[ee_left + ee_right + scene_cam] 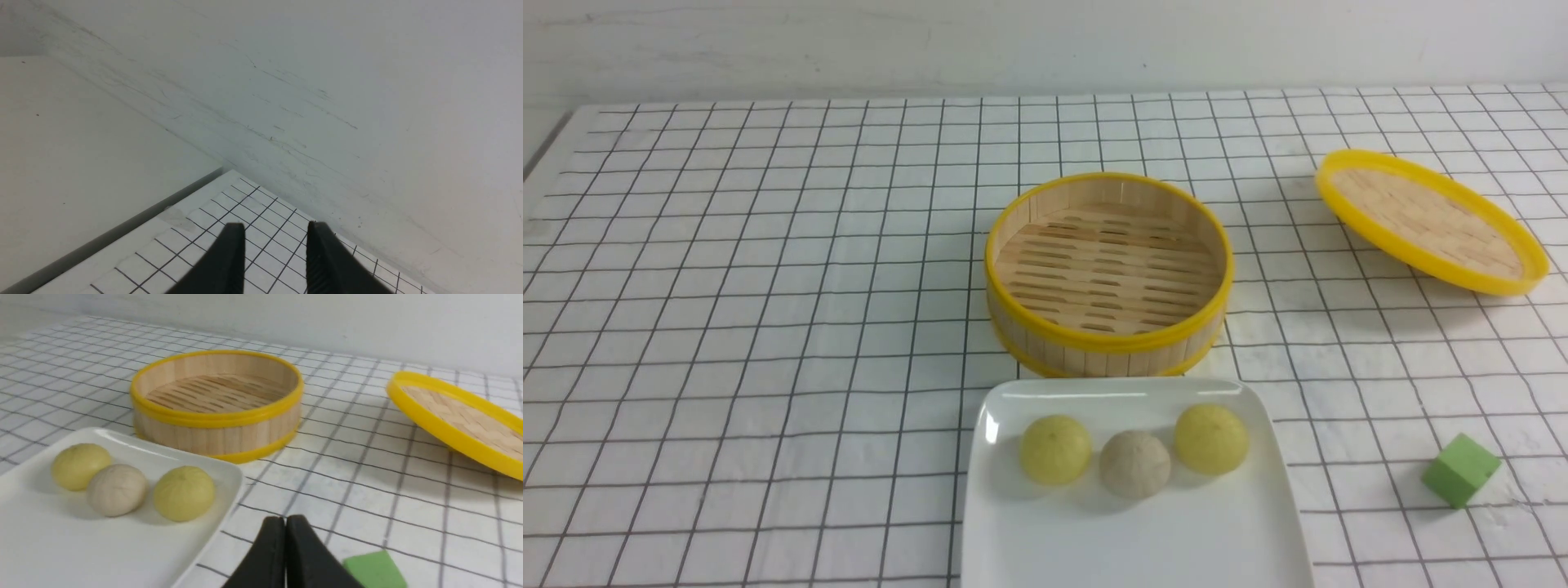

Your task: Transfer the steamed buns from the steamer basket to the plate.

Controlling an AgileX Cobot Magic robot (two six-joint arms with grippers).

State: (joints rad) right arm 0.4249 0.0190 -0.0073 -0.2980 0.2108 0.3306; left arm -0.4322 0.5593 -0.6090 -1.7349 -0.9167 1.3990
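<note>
All three steamed buns [1134,464] sit in a row on the plate [1135,539], beige one in the middle. The steamer basket [1107,343], just beside the plate at its 12 o'clock, shows bare slats. The lid [1429,220] is at the basket's 2 o'clock, the green cube [1460,469] at the plate's 3. The left hand [276,226] is parted and empty; the right hand [284,522] is pinched closed, also empty.

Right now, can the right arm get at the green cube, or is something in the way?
Probably yes. The green cube sits alone on open cloth, apart from the plate and lid, close beside the right gripper. That gripper is shut, so it must open first.
</note>
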